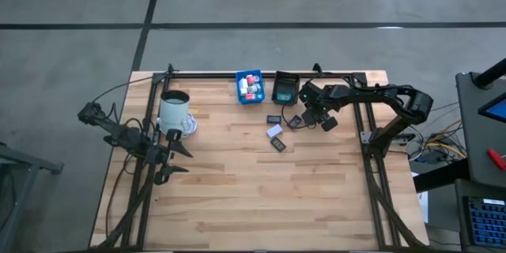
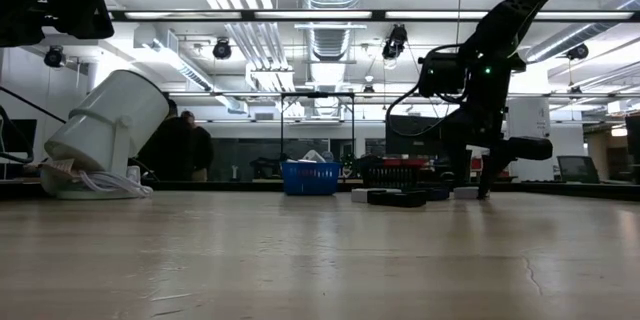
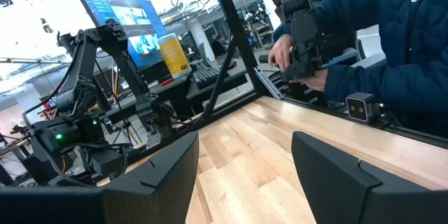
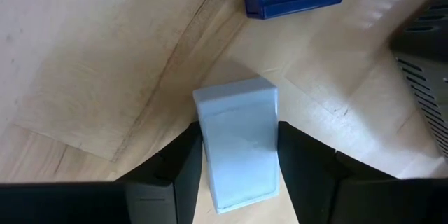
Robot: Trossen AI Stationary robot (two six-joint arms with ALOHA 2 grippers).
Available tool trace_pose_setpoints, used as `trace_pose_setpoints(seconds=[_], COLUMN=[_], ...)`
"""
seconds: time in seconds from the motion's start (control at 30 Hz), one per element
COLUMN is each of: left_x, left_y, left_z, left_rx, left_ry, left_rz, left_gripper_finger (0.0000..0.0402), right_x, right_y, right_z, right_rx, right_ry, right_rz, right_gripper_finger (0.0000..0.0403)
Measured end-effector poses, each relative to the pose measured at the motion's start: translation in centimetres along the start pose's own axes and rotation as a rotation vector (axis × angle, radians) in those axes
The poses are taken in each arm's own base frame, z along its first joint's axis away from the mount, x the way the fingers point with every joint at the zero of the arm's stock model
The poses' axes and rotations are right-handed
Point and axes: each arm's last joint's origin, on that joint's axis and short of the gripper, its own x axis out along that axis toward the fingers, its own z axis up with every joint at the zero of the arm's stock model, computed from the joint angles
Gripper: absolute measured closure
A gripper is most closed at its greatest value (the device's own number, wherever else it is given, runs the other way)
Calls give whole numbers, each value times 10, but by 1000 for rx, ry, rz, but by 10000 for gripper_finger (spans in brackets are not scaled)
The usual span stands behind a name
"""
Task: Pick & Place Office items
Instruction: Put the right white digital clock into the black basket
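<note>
Right claw (image 4: 238,157) pinches a pale block (image 4: 238,147) lengthwise between its fingers, far right on the table (image 1: 237,198), near the black bin (image 1: 285,87). Left claw (image 1: 175,162) waits spread, far off left.

Low view across the wooden table (image 2: 320,260)

A white cylindrical device leans tilted at left; a blue bin (image 2: 310,177) and flat dark pieces (image 2: 396,198) sit far back, beneath a dark arm (image 2: 480,80).
</note>
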Motion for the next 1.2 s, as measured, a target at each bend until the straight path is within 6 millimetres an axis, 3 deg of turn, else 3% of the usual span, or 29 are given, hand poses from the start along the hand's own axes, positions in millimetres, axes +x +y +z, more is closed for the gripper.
trace_pose_setpoints(seconds=[0.33, 0.63, 0.83, 1.2], left_x=[0, 0, 0, 0], left_y=[0, 0, 0, 0], left_z=[0, 0, 0, 0], left_rx=[0, 0, 0, 0], left_ry=[0, 0, 0, -1], left_rz=[0, 0, 0, 0], left_gripper_finger=[168, 168, 168, 168], right_x=[-2, -19, -38, -92], right_y=[0, -2, -9, -36], right_z=[0, -1, 0, 11], right_rx=[9, 52, 187, 436], right_ry=[1, -9, -29, -215], right_rz=[-4, -36, -60, -165], right_gripper_finger=[241, 241, 244, 244])
